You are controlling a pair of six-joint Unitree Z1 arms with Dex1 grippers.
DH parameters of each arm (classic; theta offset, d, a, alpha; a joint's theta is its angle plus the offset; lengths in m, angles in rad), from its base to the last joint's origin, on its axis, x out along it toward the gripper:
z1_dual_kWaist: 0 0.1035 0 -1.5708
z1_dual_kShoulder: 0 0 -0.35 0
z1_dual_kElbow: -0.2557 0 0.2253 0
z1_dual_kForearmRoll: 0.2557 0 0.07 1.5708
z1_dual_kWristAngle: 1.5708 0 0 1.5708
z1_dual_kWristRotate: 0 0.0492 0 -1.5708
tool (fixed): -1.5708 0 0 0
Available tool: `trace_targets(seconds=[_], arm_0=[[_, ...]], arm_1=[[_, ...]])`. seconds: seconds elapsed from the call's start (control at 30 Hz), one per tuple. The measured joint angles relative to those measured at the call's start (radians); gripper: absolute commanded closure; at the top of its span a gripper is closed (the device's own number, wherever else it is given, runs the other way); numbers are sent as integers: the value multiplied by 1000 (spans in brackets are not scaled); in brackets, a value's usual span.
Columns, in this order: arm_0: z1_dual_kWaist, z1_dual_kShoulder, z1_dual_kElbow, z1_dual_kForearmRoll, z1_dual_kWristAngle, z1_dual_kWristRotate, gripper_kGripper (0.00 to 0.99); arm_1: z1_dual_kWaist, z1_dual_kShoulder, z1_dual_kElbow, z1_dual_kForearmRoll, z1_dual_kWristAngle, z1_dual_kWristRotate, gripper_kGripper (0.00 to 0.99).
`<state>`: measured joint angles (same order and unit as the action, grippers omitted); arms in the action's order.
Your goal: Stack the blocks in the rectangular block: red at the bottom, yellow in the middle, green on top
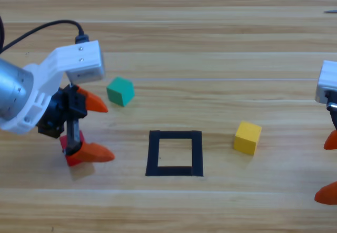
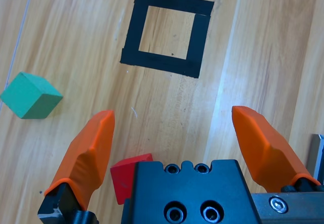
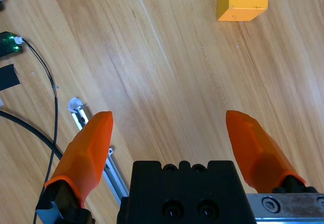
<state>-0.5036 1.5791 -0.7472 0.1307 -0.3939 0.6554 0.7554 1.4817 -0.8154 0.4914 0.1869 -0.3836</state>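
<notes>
Stacking is not begun: we hold our left gripper [image 1: 93, 129], jaws wide and empty, over the small red cube [image 2: 129, 176]; black tape rectangle [image 1: 175, 153] holds nothing; right gripper [image 1: 329, 165] waits open.

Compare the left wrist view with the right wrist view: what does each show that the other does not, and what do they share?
Only the left wrist view shows the red cube between the open jaws of the left gripper, the green cube and the black tape rectangle. Only the right wrist view shows the yellow cube, black cables and the open right gripper over bare wood. Both show the wooden table.
</notes>
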Motion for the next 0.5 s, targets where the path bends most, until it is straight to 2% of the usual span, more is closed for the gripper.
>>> trace_targets(seconds=[0.43,0.5], arm_0=[[0,-18,-64,80,9,-7,0],[0,-19,-70,80,9,-7,0]], arm_1=[[0,0,-8,6,-1,3,2],[0,0,-25,20,-27,43,4]])
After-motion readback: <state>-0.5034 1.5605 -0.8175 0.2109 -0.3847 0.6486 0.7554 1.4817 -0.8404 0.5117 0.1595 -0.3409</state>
